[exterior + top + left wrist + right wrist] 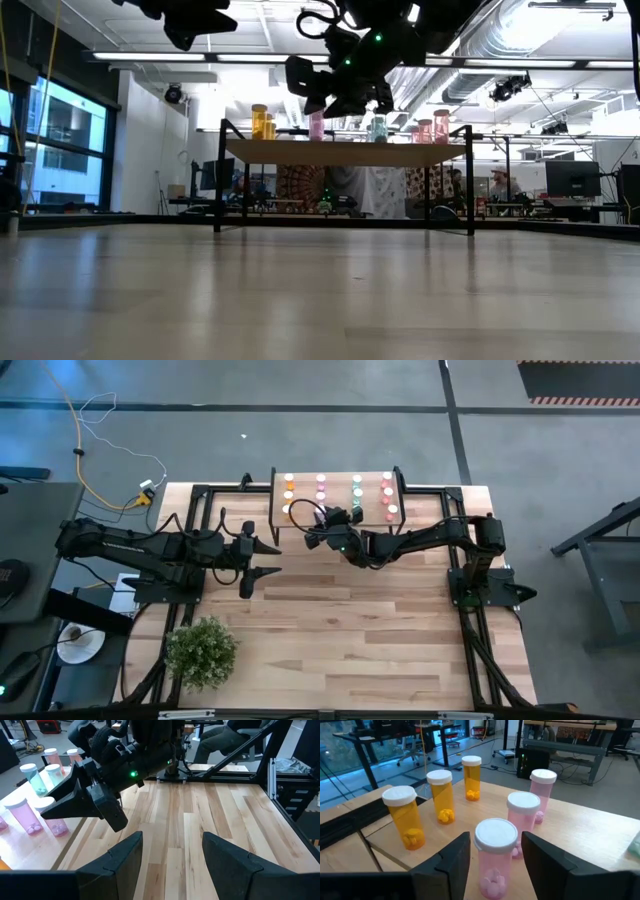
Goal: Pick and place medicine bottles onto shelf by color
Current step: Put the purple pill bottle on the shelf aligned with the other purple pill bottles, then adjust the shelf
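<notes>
The shelf [335, 497] stands at the table's far middle, a light-wood top on black legs. White-capped medicine bottles stand on it in rows by colour: orange [441, 795], pink [522, 817], teal [356, 490] and red [387, 495]. My right gripper [495, 847] is open at the shelf's near edge. Its fingers stand on either side of the nearest pink bottle [495, 862] with a small gap at each side. That bottle stands upright on the shelf top. My left gripper [270, 560] waits open over the table, left of the shelf, with nothing between its fingers [125, 855].
A potted plant [200, 650] stands at the table's near left. Black frame rails [470, 630] run along the table's sides. Bare tabletop [350, 630] lies in front of the shelf. The shelf's black end posts [273, 500] rise at both ends.
</notes>
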Controlling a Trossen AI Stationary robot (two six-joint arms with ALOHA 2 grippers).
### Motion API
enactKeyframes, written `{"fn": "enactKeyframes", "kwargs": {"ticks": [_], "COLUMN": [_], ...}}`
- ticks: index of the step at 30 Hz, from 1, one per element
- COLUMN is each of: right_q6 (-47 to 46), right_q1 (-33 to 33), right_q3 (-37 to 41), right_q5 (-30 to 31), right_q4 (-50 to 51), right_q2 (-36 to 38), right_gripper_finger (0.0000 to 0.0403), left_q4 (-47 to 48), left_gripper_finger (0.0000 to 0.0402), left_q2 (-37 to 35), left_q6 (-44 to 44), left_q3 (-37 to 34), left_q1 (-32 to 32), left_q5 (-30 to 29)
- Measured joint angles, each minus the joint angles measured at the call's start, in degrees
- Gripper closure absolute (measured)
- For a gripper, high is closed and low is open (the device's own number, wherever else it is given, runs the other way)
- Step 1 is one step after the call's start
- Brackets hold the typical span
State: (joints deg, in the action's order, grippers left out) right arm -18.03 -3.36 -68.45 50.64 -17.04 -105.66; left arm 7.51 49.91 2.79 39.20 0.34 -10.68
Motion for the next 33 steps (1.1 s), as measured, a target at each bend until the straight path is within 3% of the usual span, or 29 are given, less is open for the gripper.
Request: {"fn": "enactKeyframes", "kwargs": {"ticks": [19, 33], "right_q6": [3.13, 5.65], "right_q1": [0.11, 1.52], "right_q3": [-0.02, -0.07], "right_q5": [-0.47, 2.93], "right_q4": [-4.14, -4.35], "right_q2": [0.07, 2.03], "right_gripper_finger": [0.0233, 0.0233], "left_q4": [0.04, 0.17], "left_gripper_finger": [0.0204, 0.0204], "left_q2": [0.0, 0.0], "left_q6": [0.0, 0.0], "left_q3": [0.0, 0.0], "left_q1": [0.0, 0.0], "left_q5": [-0.01, 0.0]}}
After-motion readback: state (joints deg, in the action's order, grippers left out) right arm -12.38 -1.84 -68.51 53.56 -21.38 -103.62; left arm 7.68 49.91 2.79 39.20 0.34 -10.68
